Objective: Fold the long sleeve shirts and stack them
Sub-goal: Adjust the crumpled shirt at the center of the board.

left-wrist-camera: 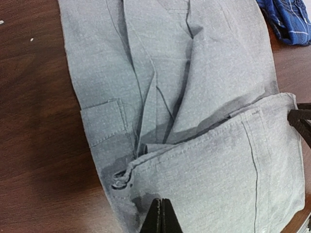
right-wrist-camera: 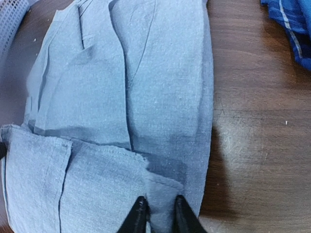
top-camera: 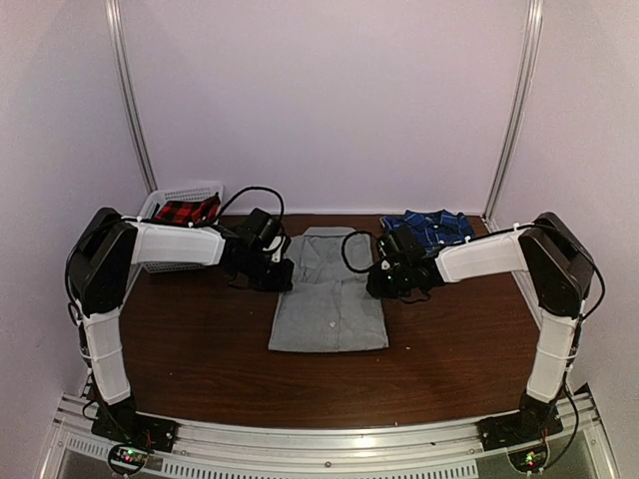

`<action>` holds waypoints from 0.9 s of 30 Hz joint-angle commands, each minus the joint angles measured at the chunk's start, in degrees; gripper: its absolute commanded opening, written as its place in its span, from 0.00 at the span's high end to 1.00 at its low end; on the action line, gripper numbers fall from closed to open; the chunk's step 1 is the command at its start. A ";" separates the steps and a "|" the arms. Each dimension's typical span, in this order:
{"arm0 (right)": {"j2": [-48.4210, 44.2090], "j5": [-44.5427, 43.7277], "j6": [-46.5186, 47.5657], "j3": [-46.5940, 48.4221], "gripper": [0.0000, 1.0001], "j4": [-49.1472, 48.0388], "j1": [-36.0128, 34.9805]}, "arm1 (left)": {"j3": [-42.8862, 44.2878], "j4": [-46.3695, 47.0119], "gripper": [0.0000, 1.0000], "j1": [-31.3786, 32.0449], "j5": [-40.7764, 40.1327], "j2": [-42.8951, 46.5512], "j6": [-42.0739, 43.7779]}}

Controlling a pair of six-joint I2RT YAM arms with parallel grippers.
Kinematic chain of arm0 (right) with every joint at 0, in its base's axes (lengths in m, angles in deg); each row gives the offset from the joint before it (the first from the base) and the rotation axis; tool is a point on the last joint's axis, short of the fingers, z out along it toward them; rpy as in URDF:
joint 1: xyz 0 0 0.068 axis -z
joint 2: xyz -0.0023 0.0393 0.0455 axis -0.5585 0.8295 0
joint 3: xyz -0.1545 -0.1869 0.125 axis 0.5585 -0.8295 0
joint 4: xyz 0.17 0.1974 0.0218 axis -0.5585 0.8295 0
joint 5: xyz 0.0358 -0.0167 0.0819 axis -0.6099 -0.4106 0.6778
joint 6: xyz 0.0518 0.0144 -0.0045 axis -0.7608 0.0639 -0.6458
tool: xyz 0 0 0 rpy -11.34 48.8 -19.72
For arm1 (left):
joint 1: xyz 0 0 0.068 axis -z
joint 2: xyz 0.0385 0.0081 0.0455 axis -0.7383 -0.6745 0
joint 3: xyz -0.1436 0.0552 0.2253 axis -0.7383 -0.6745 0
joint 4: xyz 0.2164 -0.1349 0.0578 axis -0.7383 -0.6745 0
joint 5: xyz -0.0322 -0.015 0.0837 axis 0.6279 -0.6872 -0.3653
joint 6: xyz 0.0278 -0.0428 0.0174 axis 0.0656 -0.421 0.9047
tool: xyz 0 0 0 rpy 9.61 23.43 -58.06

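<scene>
I see the grey shirt (top-camera: 329,299) lying flat in the middle of the brown table (top-camera: 200,349), with one arm at each of its side edges. The left gripper (left-wrist-camera: 160,213) has its jaws pressed fully together, tips down on the doubled-over hem; I cannot tell whether any cloth is caught between them. From those jaws the shirt spreads ahead and to the right, with a folded-over panel nearest them, a chest pocket (left-wrist-camera: 104,121) ahead to the left, and bare wood further left. The right gripper (right-wrist-camera: 158,213) has its jaws closed to a narrow gap, with a ridge of the grey shirt's folded corner pinched between them. From these jaws the shirt runs ahead and to the left, and bare table lies to the right. The plaid shirt (top-camera: 429,228) sits crumpled well ahead of both pairs of jaws and to their right, apart from the grey one. A white basket (top-camera: 170,205) stands far ahead of the right jaws, to their left.
</scene>
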 commanded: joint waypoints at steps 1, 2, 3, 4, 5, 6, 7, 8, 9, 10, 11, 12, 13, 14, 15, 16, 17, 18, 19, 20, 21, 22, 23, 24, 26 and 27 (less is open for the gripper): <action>-0.91 -0.50 0.83 0.97 0.87 0.98 -0.24 | 0.64 0.38 1.00 -0.25 2.59 2.90 1.05; -1.38 -0.50 0.96 0.85 0.91 1.15 -0.33 | 0.44 0.05 1.00 -0.29 3.26 3.39 1.02; -1.93 -0.52 1.08 0.76 0.95 1.62 -0.43 | 0.19 -0.30 1.00 -0.26 3.89 3.96 1.02; -2.66 -0.55 1.27 0.63 0.97 1.94 -0.73 | -0.23 -0.51 1.00 -0.13 4.23 4.73 1.02; -3.49 -0.73 1.47 0.44 0.99 2.30 -1.04 | -0.74 -0.76 1.00 -0.04 4.66 5.74 0.94; -4.69 -0.81 1.66 0.18 1.00 2.61 -1.30 | -1.55 -0.95 1.00 0.05 4.99 6.77 0.93; -5.77 -0.97 1.94 -0.22 1.00 2.82 -1.83 | -2.42 -1.05 1.00 0.10 5.25 8.45 0.85; -6.96 -0.98 2.10 -0.74 1.00 2.96 -2.23 | -3.93 -1.10 1.00 0.18 5.71 9.80 0.57; -8.05 -0.96 2.22 -1.33 1.00 3.01 -2.61 | -5.12 -1.05 1.00 0.23 6.30 10.96 0.31; -9.30 -0.90 2.31 -1.97 1.00 3.10 -3.21 | -6.21 -1.12 1.00 0.39 6.84 12.11 0.24; -10.30 -0.85 2.51 -2.60 1.00 3.11 -3.77 | -7.32 -1.29 1.00 0.61 6.84 13.21 0.19; -11.37 -0.82 2.56 -3.35 1.00 3.12 -4.36 | -8.31 -1.70 1.00 0.77 6.27 14.14 0.14; -12.26 -0.75 2.50 -3.91 1.00 3.22 -5.00 | -9.19 -1.96 1.00 0.80 5.51 14.81 -0.02; -13.09 -0.58 2.39 -4.50 1.00 3.47 -5.61 | -9.72 -2.21 1.00 0.76 4.38 15.17 -0.23; -14.01 -0.47 2.31 -5.08 1.00 3.55 -6.47 | -9.77 -3.02 0.96 0.72 3.10 15.26 -0.44; -14.82 -0.48 2.26 -5.82 1.00 3.49 -7.59 | -9.54 -3.70 0.92 0.67 2.33 15.38 -0.66; -15.91 -0.56 2.42 -6.71 1.00 3.34 -8.87 | -9.48 -3.95 0.86 0.65 1.73 15.75 -1.03; -17.00 -0.67 2.53 -7.74 1.00 3.29 -10.28 | -9.59 -3.84 0.78 0.66 0.93 16.45 -1.68; -18.09 -0.75 2.54 -8.97 1.00 3.11 -11.51 | -9.72 -3.72 0.71 0.63 0.08 17.19 -2.12; -19.29 -0.58 2.36 -10.38 1.00 2.75 -12.89 | -9.69 -3.60 0.65 0.63 -1.01 17.97 -2.56; -20.87 -0.13 2.16 -11.73 1.00 2.36 -14.20 | -9.54 -3.58 0.61 0.56 -1.51 18.79 -2.80; -22.13 0.33 2.00 -13.04 1.00 2.03 -15.98 | -9.25 -3.69 0.58 0.50 -1.77 19.14 -2.89; -23.57 0.57 2.05 -14.45 1.00 1.84 -17.64 | -8.84 -4.05 0.57 0.46 -2.21 19.36 -2.93; -25.02 0.59 2.23 -15.68 1.00 1.69 -19.37 | -8.30 -4.58 0.55 0.45 -2.63 19.57 -3.06; -28.04 0.23 1.62 -18.59 1.00 1.76 -22.72 | -7.81 -5.01 0.50 0.45 -2.96 20.11 -3.12; -29.32 0.43 0.93 -20.01 1.00 2.00 -24.04 | -7.80 -5.12 0.48 0.45 -2.56 20.41 -2.95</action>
